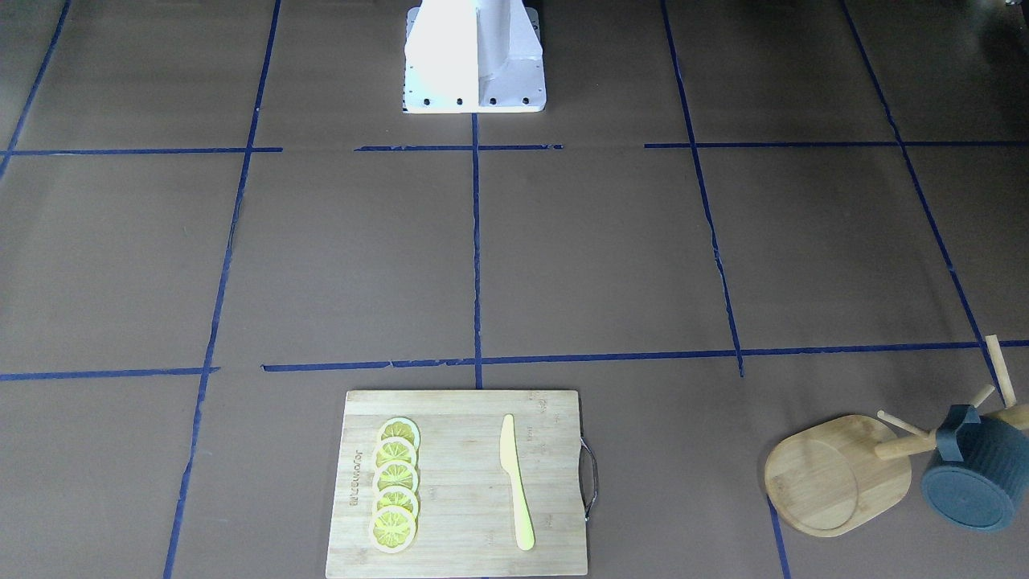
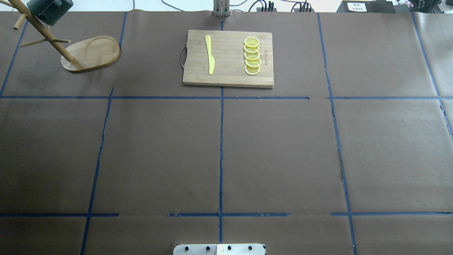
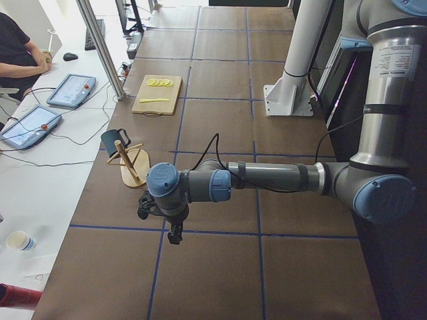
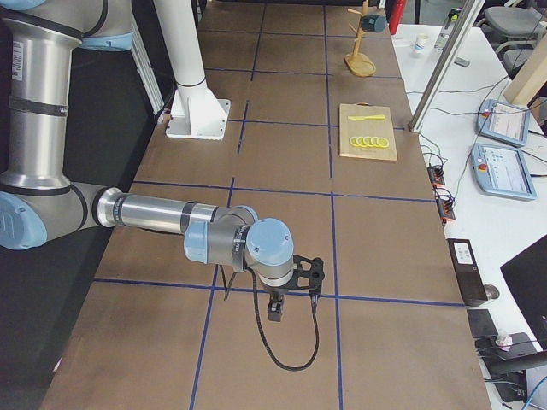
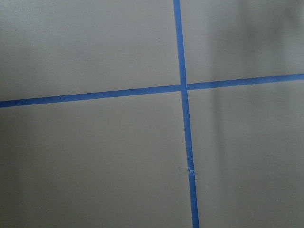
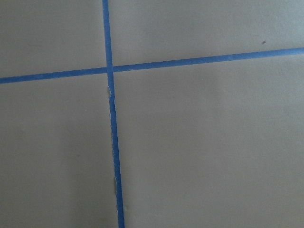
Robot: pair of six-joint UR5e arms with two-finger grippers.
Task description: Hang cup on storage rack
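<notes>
Overhead exterior gives me the rack (image 2: 92,53) at the table's (image 2: 283,152) far left corner, with the cup (image 2: 49,10) hung high on its pole, clear of the tabletop. On the front-facing camera the cup's flat round bottom tips up toward the lens, so its long axis runs slantwise with the mouth turned away, and the angular handle sits on the pole side among the pegs. The cup is dark blue-grey with a ribbed wall. The rack is pale wood: a thin pole and thin pegs rising from one end of a flat rounded base with a ring groove. Mid-table at the far edge lies a wooden board (image 2: 228,78) with a metal handle, carrying five overlapping lemon slices (image 2: 252,56) in a row and a yellow knife (image 2: 210,55) alongside. The left gripper (image 3: 175,235) and right gripper (image 4: 274,309) each hang over crossed blue tape (image 5: 183,88), apart from the rack. I see them only from the side cameras and their jaws are wide apart.
</notes>
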